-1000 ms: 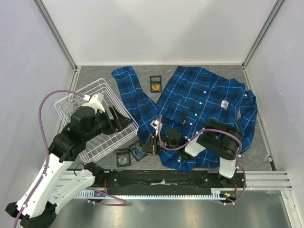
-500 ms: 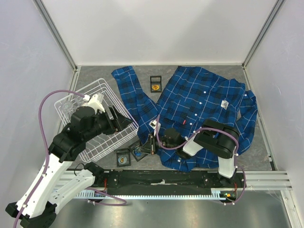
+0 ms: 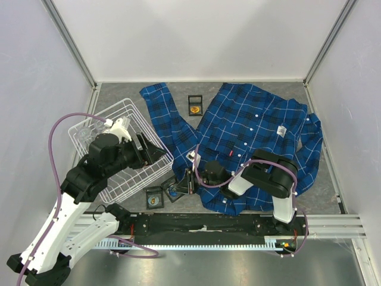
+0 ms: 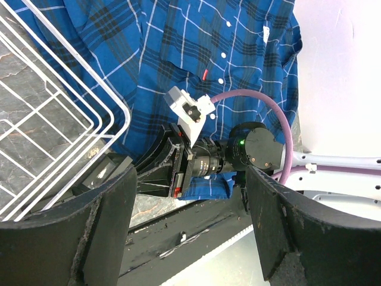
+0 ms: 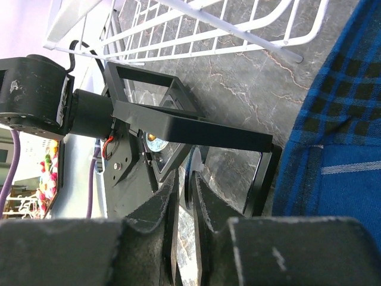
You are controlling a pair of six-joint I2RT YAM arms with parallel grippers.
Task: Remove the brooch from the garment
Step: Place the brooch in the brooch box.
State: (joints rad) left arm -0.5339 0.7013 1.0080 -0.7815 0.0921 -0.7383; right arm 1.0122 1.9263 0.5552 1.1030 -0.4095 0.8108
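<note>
The garment (image 3: 250, 125), a bright blue plaid shirt, lies spread across the table; it also shows in the left wrist view (image 4: 178, 47) and at the right of the right wrist view (image 5: 339, 119). My right gripper (image 3: 188, 180) lies low at the shirt's left hem, reaching into an open black display case (image 3: 172, 190). In the right wrist view its fingers (image 5: 186, 182) are shut on a thin round disc, the brooch (image 5: 190, 173), seen edge-on under the case's raised lid (image 5: 196, 134). My left gripper (image 3: 149, 150) is open and empty above the basket's near corner (image 4: 191, 179).
A white wire basket (image 3: 113, 155) stands at the left, close to the cases. A second small black case (image 3: 155, 197) holding a golden piece lies beside the open one. A third case (image 3: 195, 105) sits at the back between sleeve and shirt body.
My right arm has shifted slightly left, bringing the gripper a little deeper into the open case. The left arm has not moved.
</note>
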